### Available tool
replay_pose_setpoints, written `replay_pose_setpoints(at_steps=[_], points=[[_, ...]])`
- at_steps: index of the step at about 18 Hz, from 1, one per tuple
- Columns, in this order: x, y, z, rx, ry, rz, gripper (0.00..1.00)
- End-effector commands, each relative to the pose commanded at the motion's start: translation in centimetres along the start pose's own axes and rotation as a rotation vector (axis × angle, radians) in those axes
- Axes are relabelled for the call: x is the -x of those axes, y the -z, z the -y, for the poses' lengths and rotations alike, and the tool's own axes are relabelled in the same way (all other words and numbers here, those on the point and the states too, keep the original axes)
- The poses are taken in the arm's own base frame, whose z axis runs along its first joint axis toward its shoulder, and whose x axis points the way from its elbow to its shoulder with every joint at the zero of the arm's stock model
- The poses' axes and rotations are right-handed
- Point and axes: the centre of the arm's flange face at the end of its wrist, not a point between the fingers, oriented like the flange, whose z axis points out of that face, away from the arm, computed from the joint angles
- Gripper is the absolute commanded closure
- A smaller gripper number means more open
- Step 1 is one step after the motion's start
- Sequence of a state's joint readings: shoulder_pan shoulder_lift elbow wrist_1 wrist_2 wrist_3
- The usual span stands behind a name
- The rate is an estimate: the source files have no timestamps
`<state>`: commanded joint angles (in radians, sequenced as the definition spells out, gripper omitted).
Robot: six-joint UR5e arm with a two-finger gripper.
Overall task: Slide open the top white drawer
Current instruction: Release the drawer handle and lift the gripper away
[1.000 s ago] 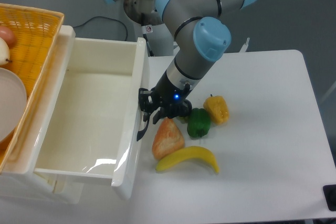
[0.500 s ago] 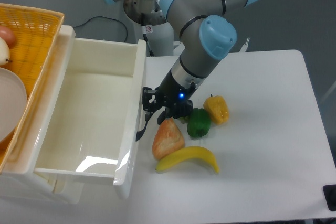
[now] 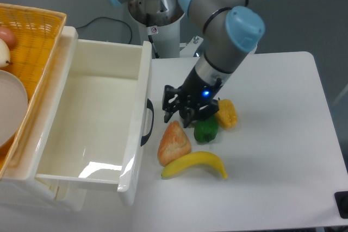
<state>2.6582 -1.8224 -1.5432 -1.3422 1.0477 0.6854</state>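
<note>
Grey arm (image 3: 217,4) — light-blue joint caps — black hand (image 3: 176,111) (blue light).

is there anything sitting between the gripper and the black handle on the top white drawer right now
Nothing visible does. Only bare tabletop separates the gripper from the handle of the top white drawer. The bread lies lower, off that line.

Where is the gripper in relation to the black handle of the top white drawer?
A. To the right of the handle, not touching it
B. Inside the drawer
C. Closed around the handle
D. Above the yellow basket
A: the gripper hangs right of the black handle of the top white drawer, with bare table between them.
</note>
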Motion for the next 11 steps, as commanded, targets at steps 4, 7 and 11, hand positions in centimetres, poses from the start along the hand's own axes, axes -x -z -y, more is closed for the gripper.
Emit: replay_pose_setpoints(at_steps=[4, 7, 11], points=[[2.5, 1.1, -0.8, 0.007, -0.041, 0.049, 0.0], [4.0, 1.6, -1.5, 0.048, -0.14, 0.101, 0.0], [8.1, -0.2, -2.7, 0.227, -0.327, 0.24, 0.0]])
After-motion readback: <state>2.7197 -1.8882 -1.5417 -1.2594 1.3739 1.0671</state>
